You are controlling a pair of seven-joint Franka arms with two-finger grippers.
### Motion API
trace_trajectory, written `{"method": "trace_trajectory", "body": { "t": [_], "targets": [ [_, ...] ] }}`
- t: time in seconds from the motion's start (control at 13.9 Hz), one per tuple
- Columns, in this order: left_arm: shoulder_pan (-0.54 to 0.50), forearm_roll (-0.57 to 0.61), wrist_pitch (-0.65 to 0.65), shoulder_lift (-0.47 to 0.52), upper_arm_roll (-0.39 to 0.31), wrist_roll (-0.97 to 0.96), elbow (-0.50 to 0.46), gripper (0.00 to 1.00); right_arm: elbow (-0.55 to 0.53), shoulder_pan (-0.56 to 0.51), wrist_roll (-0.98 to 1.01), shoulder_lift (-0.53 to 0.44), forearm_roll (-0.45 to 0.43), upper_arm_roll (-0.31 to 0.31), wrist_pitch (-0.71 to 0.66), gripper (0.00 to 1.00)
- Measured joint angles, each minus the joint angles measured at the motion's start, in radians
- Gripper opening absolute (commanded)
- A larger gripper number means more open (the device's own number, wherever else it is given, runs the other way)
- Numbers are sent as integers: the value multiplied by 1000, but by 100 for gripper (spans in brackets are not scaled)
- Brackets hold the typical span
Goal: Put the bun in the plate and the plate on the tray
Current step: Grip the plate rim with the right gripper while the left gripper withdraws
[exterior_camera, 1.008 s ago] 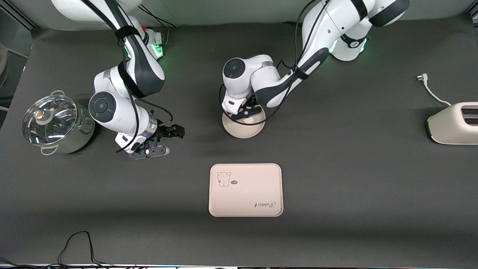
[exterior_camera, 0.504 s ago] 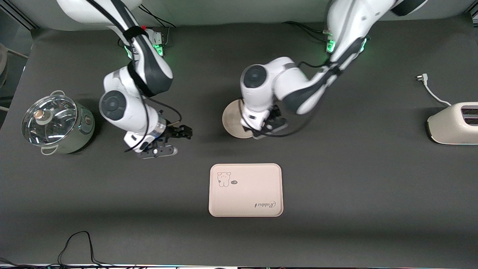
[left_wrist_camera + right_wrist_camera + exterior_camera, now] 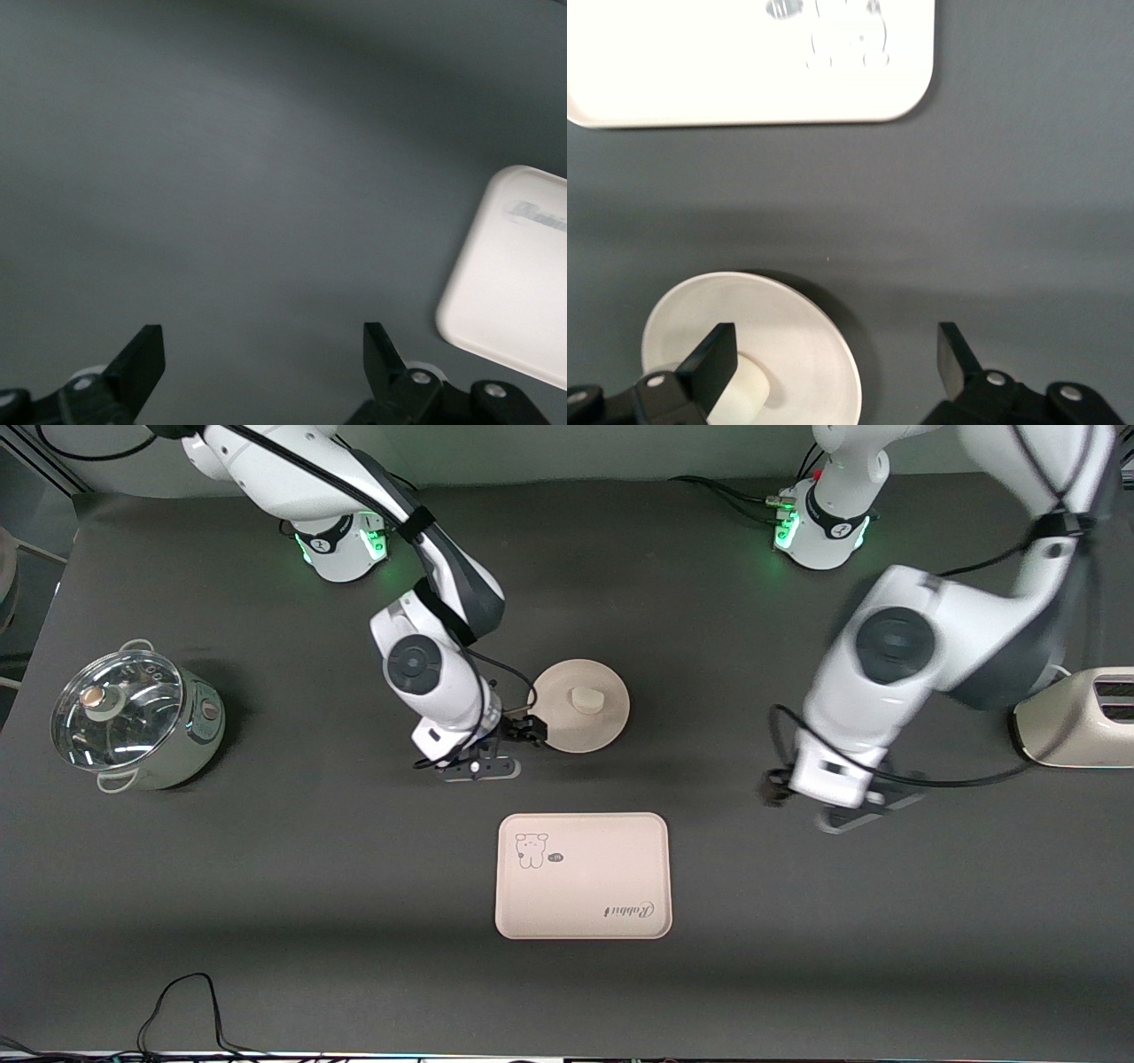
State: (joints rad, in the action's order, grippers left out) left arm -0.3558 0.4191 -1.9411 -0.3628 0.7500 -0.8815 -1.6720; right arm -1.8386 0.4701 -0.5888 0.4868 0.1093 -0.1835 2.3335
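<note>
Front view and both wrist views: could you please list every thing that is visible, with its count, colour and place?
bun: one, off-white, lying on the plate.
plate: one, cream-beige, on the table, farther from the front camera than the tray.
tray: one, cream-beige, nearest to the front camera, nothing on it.
pot: one, pale green with glass lid, at the right arm's end.
toaster: one, white, at the left arm's end.
plug and cord: one, white, beside the toaster.
black cable: one, at the table edge nearest the front camera.
right gripper: open, beside the plate's rim.
left gripper: open, over bare table between tray and toaster.
</note>
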Motion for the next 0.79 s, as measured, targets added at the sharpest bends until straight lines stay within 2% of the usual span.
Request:
{"method": "trace_trajectory", "body": {
  "t": [0.22,0.29,0.36,0.5,0.72,0.79],
  "targets": [
    [-122,-68,140,18,-4,231,74,100,-11,0,-159,47,-158,-54,2,100],
    [-130,-97,203,28,-31,303,115,100,-26,1,-199,57,-195,-68,10,100],
    [-105,-127,260,45,-99,369,156,100,-49,1,-215,60,-210,-74,31,100],
    [26,-224,323,92,-325,476,205,100,-98,1,-219,59,-214,-76,83,100],
    [250,-359,338,165,-678,609,193,100,-164,1,-219,48,-215,-81,158,100],
    [293,-368,339,190,-742,627,170,100,-187,1,-219,45,-215,-84,193,100]
  ]
}}
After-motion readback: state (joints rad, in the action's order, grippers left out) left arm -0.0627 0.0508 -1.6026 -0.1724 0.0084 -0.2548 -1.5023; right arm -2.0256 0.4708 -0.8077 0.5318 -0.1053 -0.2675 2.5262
